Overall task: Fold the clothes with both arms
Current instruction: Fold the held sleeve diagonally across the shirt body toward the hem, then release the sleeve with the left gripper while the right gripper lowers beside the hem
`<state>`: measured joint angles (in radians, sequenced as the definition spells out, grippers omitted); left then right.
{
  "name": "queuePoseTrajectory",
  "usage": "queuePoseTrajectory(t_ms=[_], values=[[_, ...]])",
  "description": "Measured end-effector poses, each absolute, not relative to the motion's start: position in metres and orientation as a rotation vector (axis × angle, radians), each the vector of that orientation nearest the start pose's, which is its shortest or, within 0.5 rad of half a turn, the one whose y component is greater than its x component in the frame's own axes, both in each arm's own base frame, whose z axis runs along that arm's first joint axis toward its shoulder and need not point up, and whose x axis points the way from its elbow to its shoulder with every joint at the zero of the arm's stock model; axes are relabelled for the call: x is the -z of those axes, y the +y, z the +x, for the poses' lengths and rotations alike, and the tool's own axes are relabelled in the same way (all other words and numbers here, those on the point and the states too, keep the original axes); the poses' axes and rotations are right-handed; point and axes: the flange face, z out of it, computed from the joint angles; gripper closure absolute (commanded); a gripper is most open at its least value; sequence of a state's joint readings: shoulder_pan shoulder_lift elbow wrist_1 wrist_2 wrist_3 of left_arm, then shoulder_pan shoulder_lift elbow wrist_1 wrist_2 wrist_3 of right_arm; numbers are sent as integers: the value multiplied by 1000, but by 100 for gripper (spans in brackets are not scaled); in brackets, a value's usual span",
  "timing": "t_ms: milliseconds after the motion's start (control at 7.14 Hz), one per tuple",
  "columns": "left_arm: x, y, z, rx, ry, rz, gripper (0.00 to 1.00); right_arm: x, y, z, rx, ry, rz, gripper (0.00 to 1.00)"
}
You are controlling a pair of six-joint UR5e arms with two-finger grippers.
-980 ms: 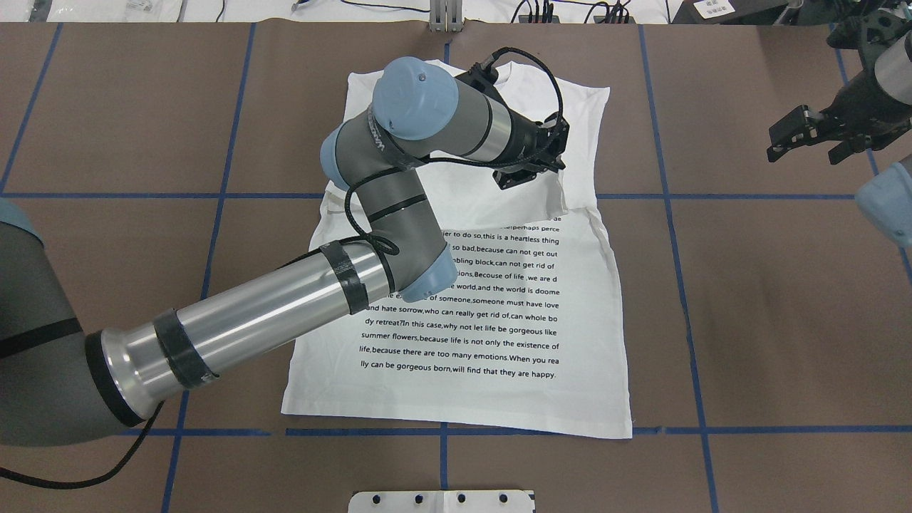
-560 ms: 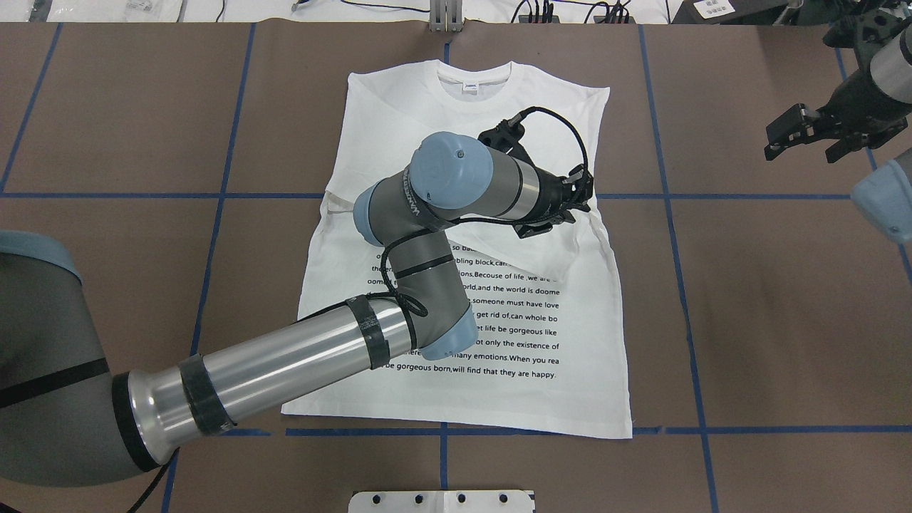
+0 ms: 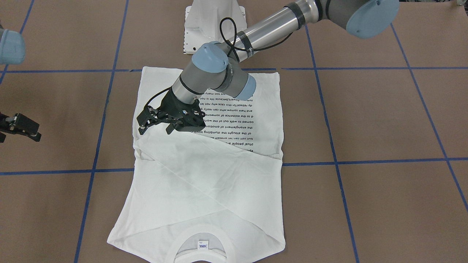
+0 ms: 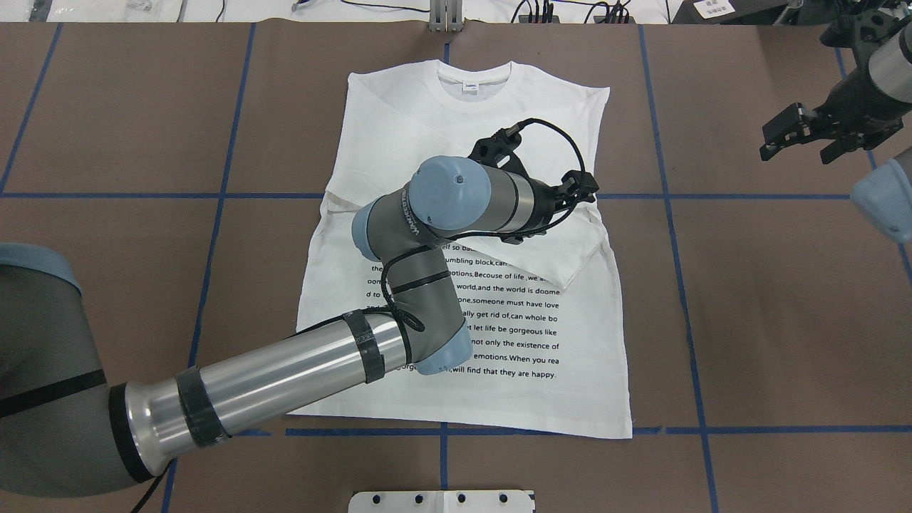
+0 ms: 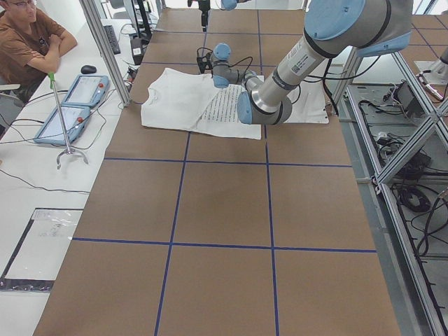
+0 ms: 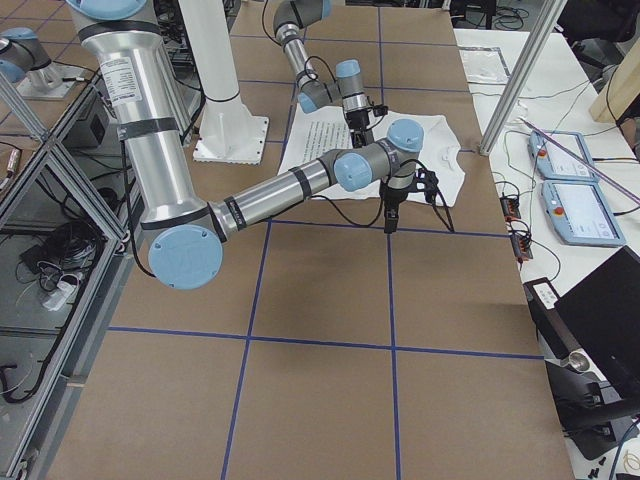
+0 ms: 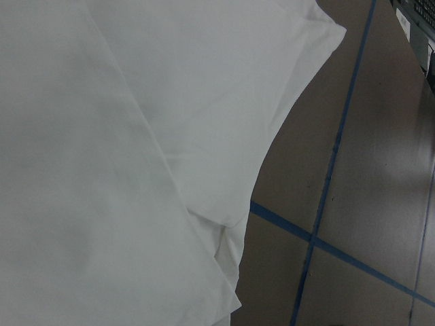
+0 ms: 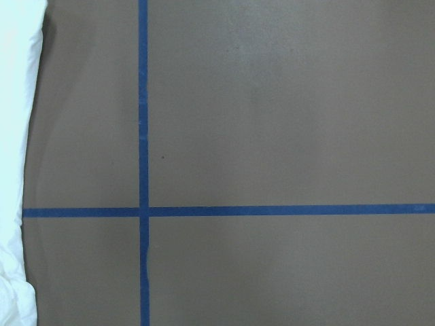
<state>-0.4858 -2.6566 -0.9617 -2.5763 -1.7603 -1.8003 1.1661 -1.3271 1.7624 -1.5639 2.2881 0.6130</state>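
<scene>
You are viewing a brown, blue-taped table (image 4: 769, 313), a person (image 5: 24, 50) sitting alongside. The T-shirt (image 4: 499, 399) is lying flat beneath the left gripper (image 3: 154, 130) — jaws spread, empty; the right gripper (image 4: 794, 151) is hanging well apart, likewise spread.

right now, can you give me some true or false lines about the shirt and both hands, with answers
The left hand is over the shirt. True.
The right hand grips the shirt. False: it hangs over bare table, off the shirt.
The text faces up. True.
The collar lies at the base's end. False: it lies at the far end.
A sleeve is folded across the chest. True.
</scene>
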Motion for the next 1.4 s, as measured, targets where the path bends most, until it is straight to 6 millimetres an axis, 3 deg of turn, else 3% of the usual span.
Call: queuePoseTrajectory(t_ms=[280, 420, 980, 1120, 1400], values=[[-134, -490, 640, 382, 1457, 28, 0, -426, -545, -176, -66, -850, 48, 0], [-156, -482, 611, 346, 1418, 41, 0, -420, -522, -193, -102, -871, 58, 0], [-190, -424, 477, 167, 1214, 171, 0, -390, -400, -285, -164, -891, 36, 0], [-208, -412, 449, 113, 1168, 207, 0, -382, -368, -315, -165, -876, 43, 0], [-265, -397, 408, 17, 1069, 254, 0, -375, -292, -379, -158, -861, 67, 0]])
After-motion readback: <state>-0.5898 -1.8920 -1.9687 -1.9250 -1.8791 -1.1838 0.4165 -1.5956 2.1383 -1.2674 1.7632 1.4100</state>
